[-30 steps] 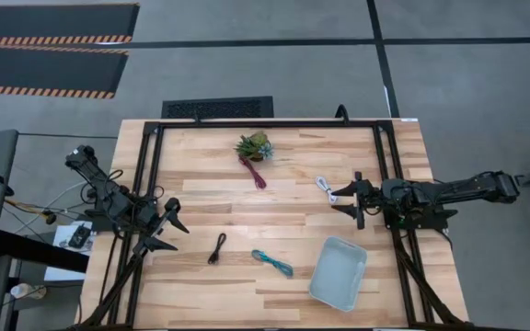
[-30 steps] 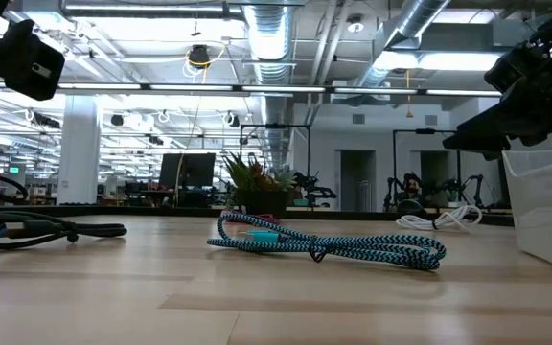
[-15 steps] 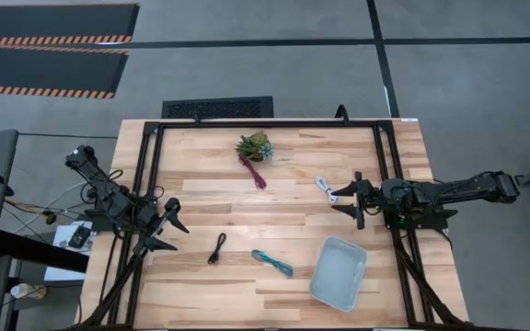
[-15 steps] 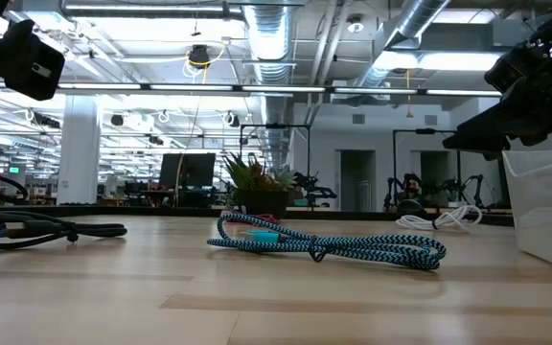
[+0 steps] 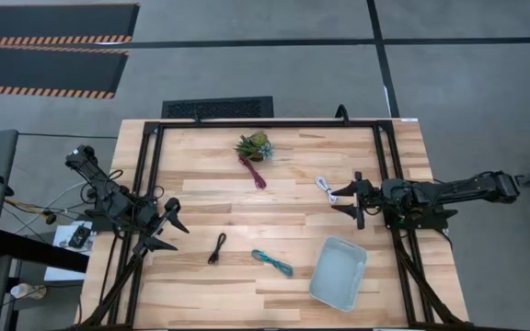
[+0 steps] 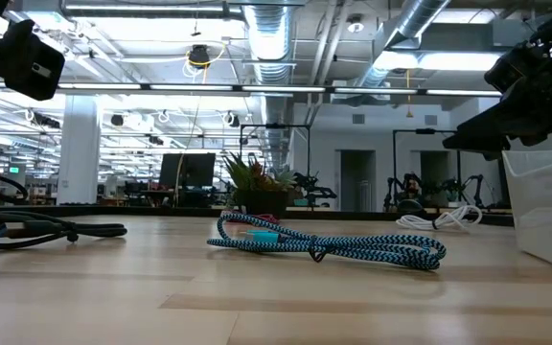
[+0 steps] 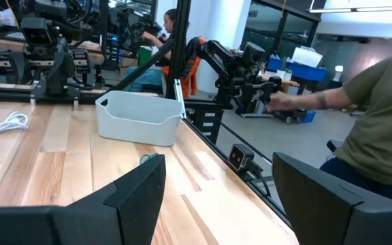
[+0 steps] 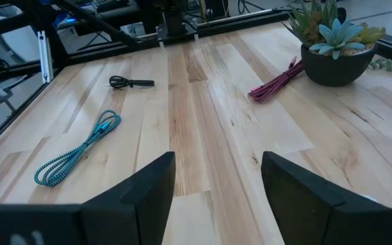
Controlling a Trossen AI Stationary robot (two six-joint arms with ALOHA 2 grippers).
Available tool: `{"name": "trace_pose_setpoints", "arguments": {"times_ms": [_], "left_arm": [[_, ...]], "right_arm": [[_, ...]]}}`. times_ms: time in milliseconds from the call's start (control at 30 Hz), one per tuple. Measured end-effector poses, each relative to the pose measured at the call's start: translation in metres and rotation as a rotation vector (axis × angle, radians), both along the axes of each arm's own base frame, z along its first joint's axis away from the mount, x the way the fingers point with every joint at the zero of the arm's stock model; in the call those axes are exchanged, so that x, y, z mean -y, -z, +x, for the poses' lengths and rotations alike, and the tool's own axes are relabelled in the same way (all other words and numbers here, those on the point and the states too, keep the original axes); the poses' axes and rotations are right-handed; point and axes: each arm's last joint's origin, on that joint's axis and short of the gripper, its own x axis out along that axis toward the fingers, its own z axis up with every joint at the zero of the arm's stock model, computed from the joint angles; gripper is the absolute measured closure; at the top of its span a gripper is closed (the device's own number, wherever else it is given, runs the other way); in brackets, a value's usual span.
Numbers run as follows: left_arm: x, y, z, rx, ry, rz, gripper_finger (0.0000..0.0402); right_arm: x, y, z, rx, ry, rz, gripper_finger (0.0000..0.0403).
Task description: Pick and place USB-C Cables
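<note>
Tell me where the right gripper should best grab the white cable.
Probably the middle of the white cable, from straight above, fingers across its length. It lies flat as a thin bundle just beside the open right gripper, with bare wood around it.
</note>
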Motion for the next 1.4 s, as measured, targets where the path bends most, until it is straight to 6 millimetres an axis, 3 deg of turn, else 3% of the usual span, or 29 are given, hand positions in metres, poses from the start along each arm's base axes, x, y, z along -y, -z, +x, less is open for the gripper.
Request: {"name": "trace_pose_setpoints", "arguments": {"times_ms": [467,567,867,1100,1400], "left_arm": [[0.000,-0.001,0.000,0.017,-0.013,0.014,0.0145],[-0.001,-0.008,0.000,0.034,-0.036,-0.130,0.0145],[-0.019,-0.035,-0.003,0.203,-0.433,-0.471,0.0145],[-0.024,-0.032,-0.003,0.174,-0.644,-0.461,0.0145],[-0.023,-0.029,-0.002,0.152,-0.677,-0.391,0.0145]], "right_arm": [[0.000,0.000,0.000,0.000,0.000,0.000,0.0159],[0.000,0.000,0.000,0.000,0.000,0.000,0.0159],[0.002,-0.001,0.000,0.006,0.031,-0.006,0.0159],[0.002,-0.001,0.000,0.006,0.038,-0.006,0.0159],[0.003,-0.001,0.000,-0.001,0.029,-0.071,0.0159]]}}
